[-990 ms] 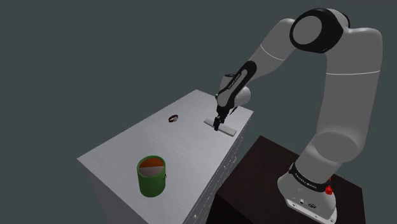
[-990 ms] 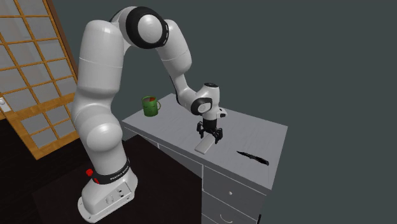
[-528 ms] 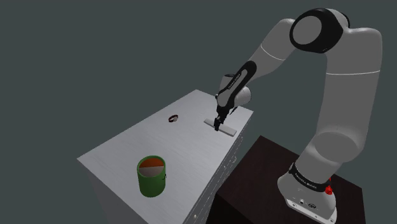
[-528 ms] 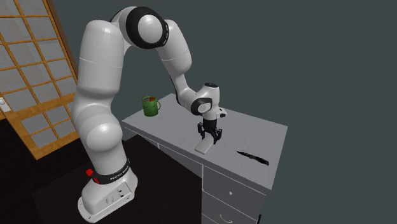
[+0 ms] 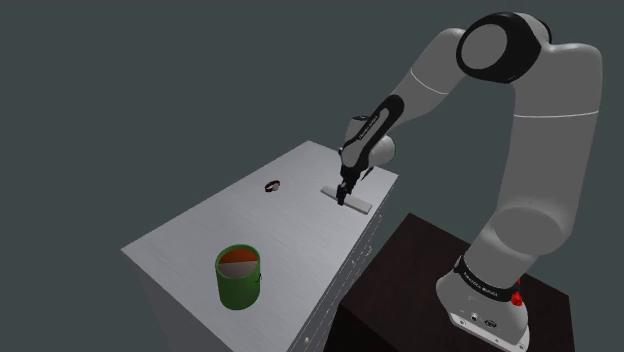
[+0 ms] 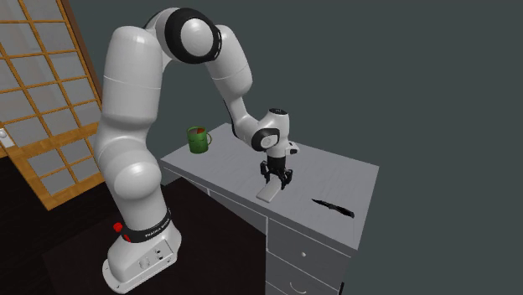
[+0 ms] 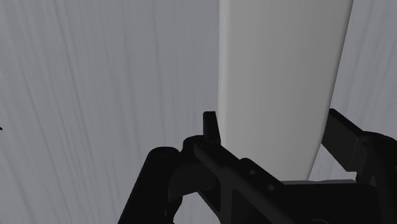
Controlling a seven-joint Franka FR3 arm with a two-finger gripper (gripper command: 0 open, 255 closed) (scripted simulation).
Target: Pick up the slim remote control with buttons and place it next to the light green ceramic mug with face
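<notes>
The slim remote [image 5: 358, 203] is a plain pale grey slab lying flat near the tabletop's edge, on the side nearest the stand. My black gripper [image 5: 345, 194] points down onto one end of it, shut on it. In the wrist view the two fingers [image 7: 211, 127] clasp the remote [image 7: 280, 83] across its width, and it rests on the grey surface. The second exterior view shows the gripper [image 6: 277, 182] over the remote [image 6: 269, 195]. The green mug [image 5: 238, 276] stands at the table's other end, far from the gripper, and shows again as the mug [image 6: 199, 139].
The grey table [image 5: 200, 230] has drawers down its side [image 6: 310, 251]. A small dark object [image 5: 272, 186] lies on the top beyond the remote; it is a thin black item [image 6: 333, 207] in the second exterior view. A latticed screen [image 6: 42, 126] stands behind the arm.
The fingers have drawn together from open onto the remote's sides. The arm and the remote have stayed where they were.
</notes>
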